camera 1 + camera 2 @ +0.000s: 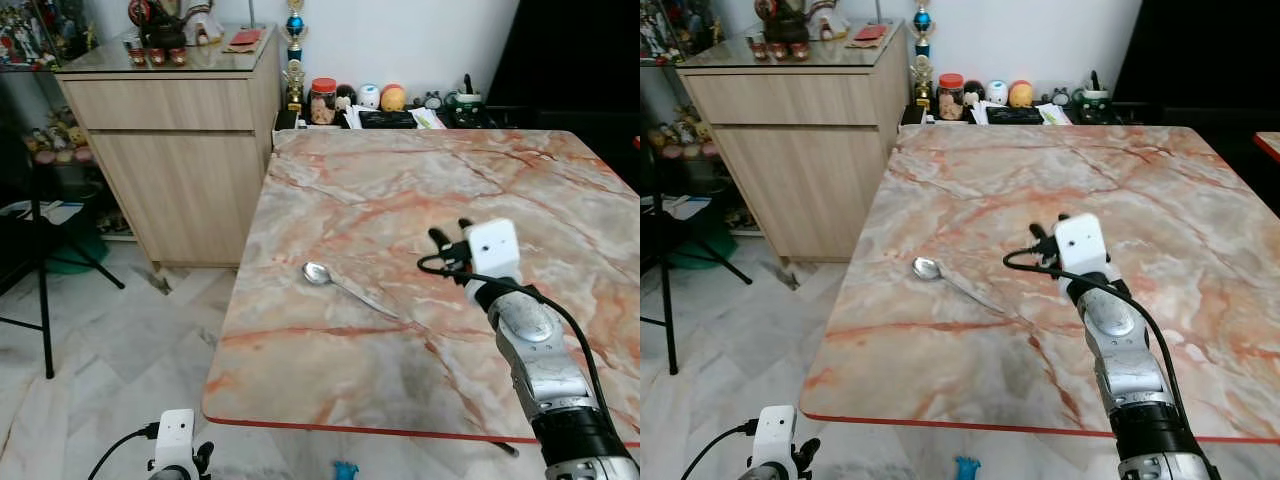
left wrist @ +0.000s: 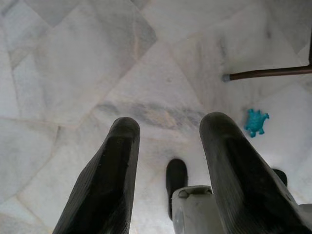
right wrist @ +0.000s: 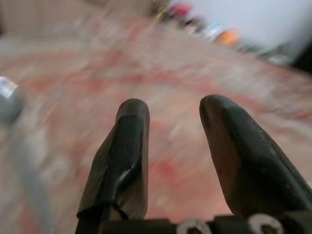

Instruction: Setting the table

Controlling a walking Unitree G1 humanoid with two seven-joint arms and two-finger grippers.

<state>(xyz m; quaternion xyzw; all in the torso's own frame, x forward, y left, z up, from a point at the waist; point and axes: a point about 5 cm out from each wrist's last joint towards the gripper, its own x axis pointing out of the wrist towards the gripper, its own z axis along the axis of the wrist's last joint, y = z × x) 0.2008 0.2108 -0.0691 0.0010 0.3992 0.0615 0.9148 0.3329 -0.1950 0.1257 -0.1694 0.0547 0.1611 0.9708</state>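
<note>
A pink marble bench (image 1: 420, 190) with a red edge stands before the robot, and a single metal spoon (image 1: 345, 285) lies flat on it toward the robot's left side, bowl pointing away and to the left, handle running back toward the near right. The right pincer (image 1: 448, 233) hovers over the bench just to the right of the spoon's handle end, apart from it, its silver arm reaching up from the lower right with a white camera block at the wrist. Its two black fingers (image 3: 127, 146) stand spread with bare marble between them, so it is released and grasps nothing; the spoon's bowl shows blurred at the edge of the right wrist view. The left pincer (image 2: 168, 122) hangs low beside the bench over the pale marble floor (image 2: 73, 63), its fingers also spread and empty. A small teal toy (image 2: 255, 122) lies on the floor near a brown bar. Beyond the bench's far left corner stands a wooden cabinet (image 1: 175, 140) with ornaments on top, and a row of jars and small figures (image 1: 360, 98) lines the wall behind the bench.
</note>
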